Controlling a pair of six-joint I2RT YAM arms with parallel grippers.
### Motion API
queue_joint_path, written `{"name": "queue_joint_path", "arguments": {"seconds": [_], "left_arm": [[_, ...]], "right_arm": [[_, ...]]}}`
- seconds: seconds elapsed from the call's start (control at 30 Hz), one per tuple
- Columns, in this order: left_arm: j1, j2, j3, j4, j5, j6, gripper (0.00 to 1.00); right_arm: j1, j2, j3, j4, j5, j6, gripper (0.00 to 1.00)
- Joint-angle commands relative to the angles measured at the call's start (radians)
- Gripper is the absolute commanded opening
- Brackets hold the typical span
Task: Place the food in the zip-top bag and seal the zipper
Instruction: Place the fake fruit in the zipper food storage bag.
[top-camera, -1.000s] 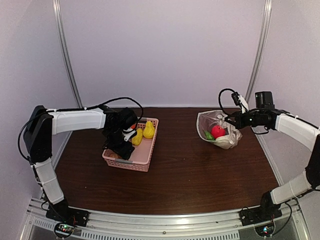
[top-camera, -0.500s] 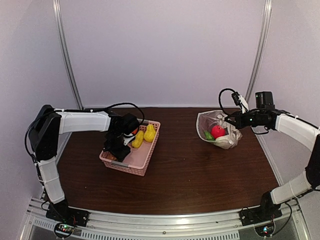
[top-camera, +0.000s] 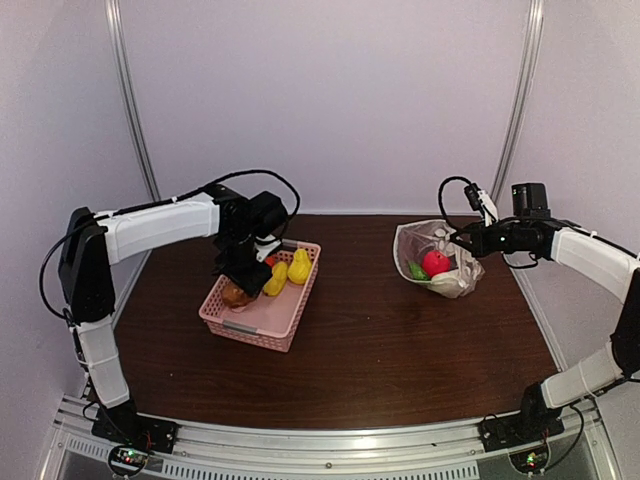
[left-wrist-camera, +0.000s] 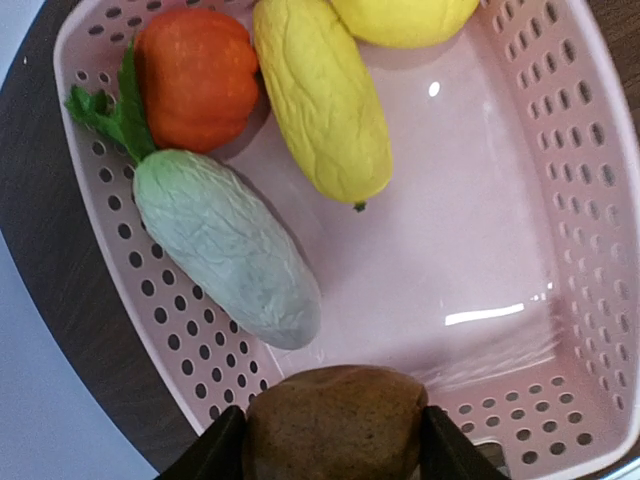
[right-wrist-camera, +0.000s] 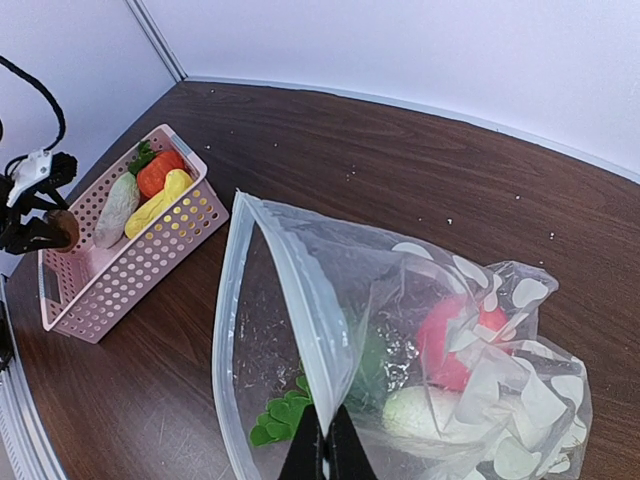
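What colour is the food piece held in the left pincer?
The food piece in the left pincer is brown; left wrist view shows it best.

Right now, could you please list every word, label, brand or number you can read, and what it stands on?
None: no readable text shows on the pink basket, the zip-top bag or the food; the bag's white marks are petal-like shapes.
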Motion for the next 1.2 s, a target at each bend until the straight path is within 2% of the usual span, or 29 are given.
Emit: {"name": "queue_joint_path", "arguments": {"seconds": [0.0, 0.1, 0.17, 0.3, 0.4, 0.5, 0.67, 0.77, 0.97, 1.17], "left_arm": [[-0.048, -0.018, 0.163, -0.058, 0.057, -0.013, 0.37], [-0.091, 0.015, 0.297, 0.023, 0.144, -0.022, 0.37], [-0.109, 0.02, 0.348, 0.15, 0.238, -0.028, 0.36], [-0.137, 0.015, 0.31, 0.533, 0.49, -0.115, 0.35], [-0.155, 0.004, 0.208, 0.884, 0.59, -0.236, 0.35], [-0.177, 0.01, 0.111, 1.196, 0.576, -0.387, 0.34], [-0.197, 0.103, 0.093, 1.472, 0.568, -0.538, 0.35], [-0.215, 0.174, 0.123, 1.554, 0.56, -0.593, 0.34], [-0.241, 0.305, 0.233, 1.492, 0.429, -0.591, 0.33], [-0.264, 0.41, 0.325, 1.468, 0.434, -0.579, 0.32]], "right_arm": [[-0.006, -0.025, -0.007, 0.009, -0.009, 0.005, 0.0], [-0.007, -0.02, 0.002, -0.002, -0.012, 0.004, 0.0], [-0.006, -0.017, 0.008, -0.011, -0.019, 0.009, 0.0], [-0.006, -0.003, 0.014, -0.009, -0.04, 0.053, 0.0], [-0.006, 0.013, 0.027, -0.013, -0.068, 0.088, 0.0], [-0.004, 0.037, 0.068, -0.049, -0.094, 0.099, 0.0], [-0.003, 0.077, 0.151, -0.132, -0.124, 0.133, 0.0], [-0.001, 0.094, 0.174, -0.154, -0.151, 0.152, 0.0], [0.004, 0.099, 0.177, -0.144, -0.178, 0.183, 0.0], [0.008, 0.088, 0.163, -0.109, -0.204, 0.214, 0.0]]}}
